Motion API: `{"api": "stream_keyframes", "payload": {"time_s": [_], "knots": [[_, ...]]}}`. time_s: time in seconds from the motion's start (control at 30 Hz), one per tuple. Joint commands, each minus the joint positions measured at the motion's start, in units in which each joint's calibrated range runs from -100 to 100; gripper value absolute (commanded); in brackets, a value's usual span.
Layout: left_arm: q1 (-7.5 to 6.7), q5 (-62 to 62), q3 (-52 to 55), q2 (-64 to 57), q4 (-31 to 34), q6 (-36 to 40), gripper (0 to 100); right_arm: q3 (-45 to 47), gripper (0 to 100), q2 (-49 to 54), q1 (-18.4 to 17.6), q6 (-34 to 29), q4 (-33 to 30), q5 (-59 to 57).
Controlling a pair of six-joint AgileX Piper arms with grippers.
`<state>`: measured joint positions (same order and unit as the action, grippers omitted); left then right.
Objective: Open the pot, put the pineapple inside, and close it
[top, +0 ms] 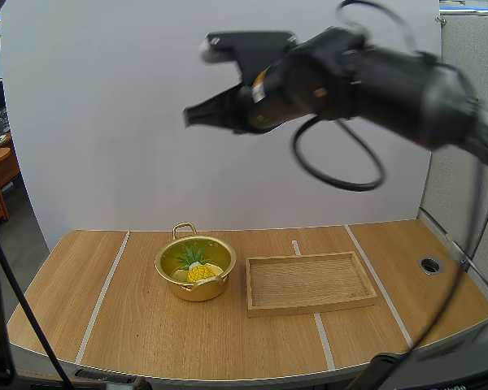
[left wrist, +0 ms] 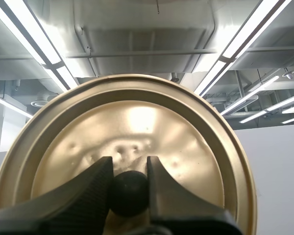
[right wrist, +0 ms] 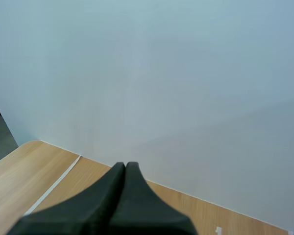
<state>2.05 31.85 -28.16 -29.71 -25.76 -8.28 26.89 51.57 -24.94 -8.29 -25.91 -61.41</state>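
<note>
My left gripper (left wrist: 129,164) is closed on the black knob (left wrist: 130,193) of the gold lid (left wrist: 137,117). One finger sits at 9 o'clock of the knob and the other at 3 o'clock, and they squeeze it. My right gripper (top: 193,116) is up high over the table (top: 146,325). Its two fingers are pressed together with nothing in them.

The pot (top: 197,291) is open. It sits at 9 o'clock of the wooden tray (top: 309,280), just beside it. The pineapple (top: 200,271) is inside the pot, with its green leaves pointing to about 11 o'clock. So I think the job left is to put the lid back on.

To do that well, I should bring the lid right over the pot and make it flat. Then I should go down slowly until the rim sits all the way round, and let go only then. My right arm should not come near the pot.

The high view tells me where the pot and the pineapple are. My left wrist view tells me how good my hold on the knob is. I cannot tell from either one how far the lid is from the pot.
</note>
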Motion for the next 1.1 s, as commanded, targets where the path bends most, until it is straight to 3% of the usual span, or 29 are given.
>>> {"api": "stream_keyframes", "payload": {"time_s": [0.0, 0.33, 0.53, 0.7, 1.07], "knots": [[0.19, -0.6, -0.1, -0.1, 0.3, 0.3, 0, -0.4, 0, 4.9, -0.1, 2.0, 1.3, -6.5], [0.19, -0.6, -0.1, -0.1, 0.3, 0.3, 0, -0.4, 0, 18.8, 0.1, 4.1, 2.1, -21.8], [0.19, -0.6, -0.1, -0.1, 0.3, 0.3, 0, 0.2, 0, 24.6, 2.8, 7.6, 7.3, -24.0], [0.19, -0.6, -0.1, -0.1, 0.3, 0.3, 0, 8.0, 0, 30.0, 5.8, 12.0, 14.6, -22.9], [0.19, -0.6, -0.1, -0.1, 0.3, 0.3, 0, 23.5, 0, 38.2, 9.5, 17.7, 20.5, -20.4]]}}
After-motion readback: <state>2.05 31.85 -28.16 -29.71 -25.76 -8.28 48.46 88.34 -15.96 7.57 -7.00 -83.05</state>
